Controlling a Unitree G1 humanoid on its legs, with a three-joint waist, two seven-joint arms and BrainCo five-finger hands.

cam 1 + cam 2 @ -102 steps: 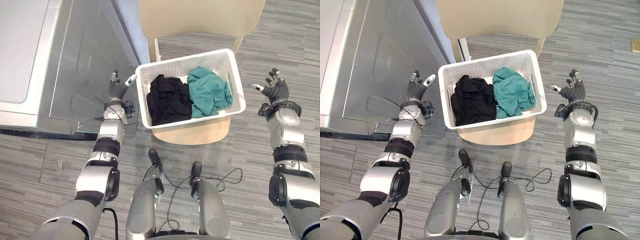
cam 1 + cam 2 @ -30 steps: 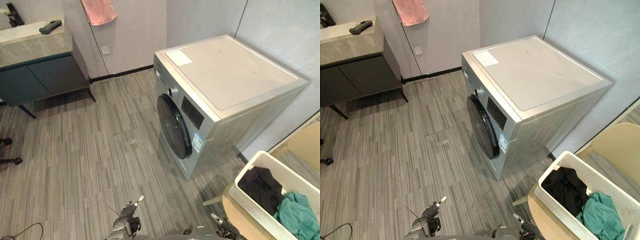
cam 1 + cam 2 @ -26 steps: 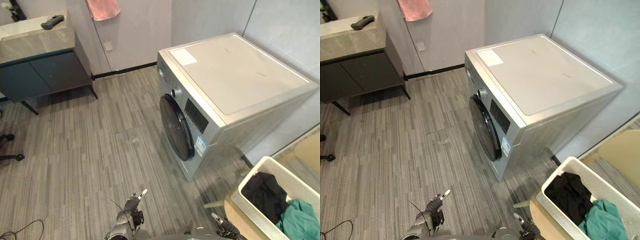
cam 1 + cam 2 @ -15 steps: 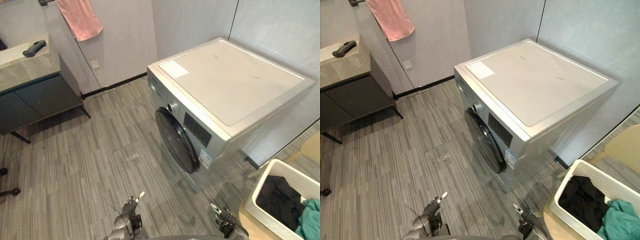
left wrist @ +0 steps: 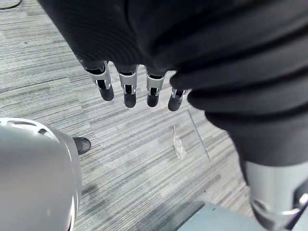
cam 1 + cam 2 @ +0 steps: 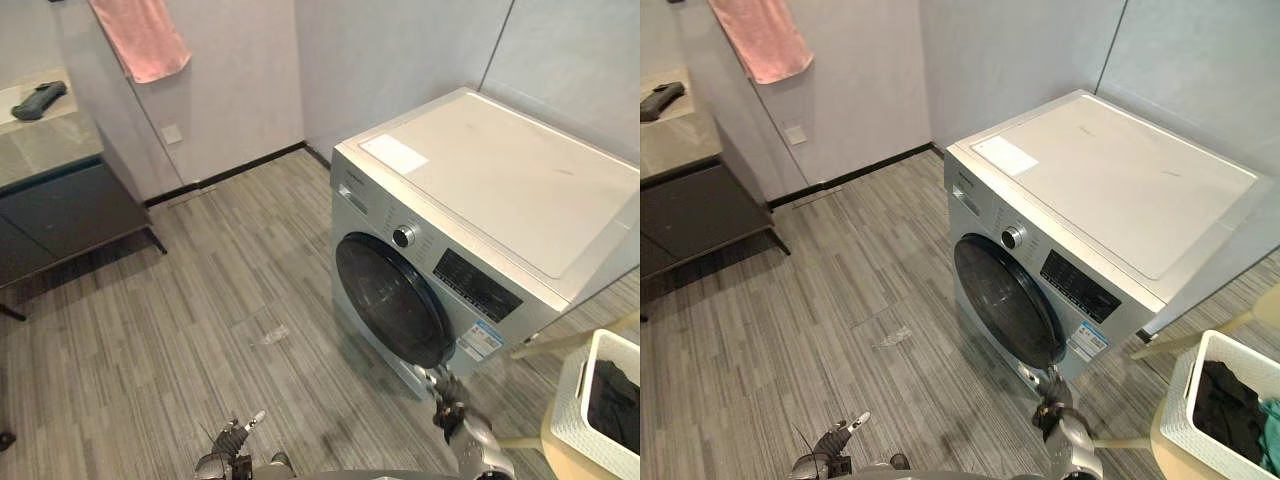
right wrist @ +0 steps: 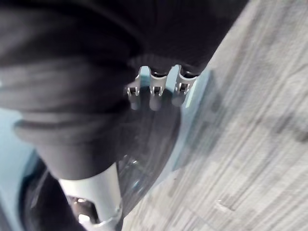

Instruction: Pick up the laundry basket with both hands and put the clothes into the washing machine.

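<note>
- the laundry basket [image 6: 573, 400], clothes [image 6: 612, 395] inside, lies off to the right of my right hand [image 6: 447, 398], well apart. it's cut by the view's edge, so i can't tell its long axis. the right hand is nearer.
- both hands are empty with fingers straight. the right points at the washing machine's [image 6: 500, 190] closed door [image 6: 390, 300], and the left hand [image 6: 233, 445] hangs over the floor.
- 3.4 s ago the hands flanked the basket; since then the head has swung to the machine.

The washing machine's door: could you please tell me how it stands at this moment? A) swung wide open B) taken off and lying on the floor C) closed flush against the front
C: the round dark door sits flush in the front of the washing machine, with no gap showing around its rim.
</note>
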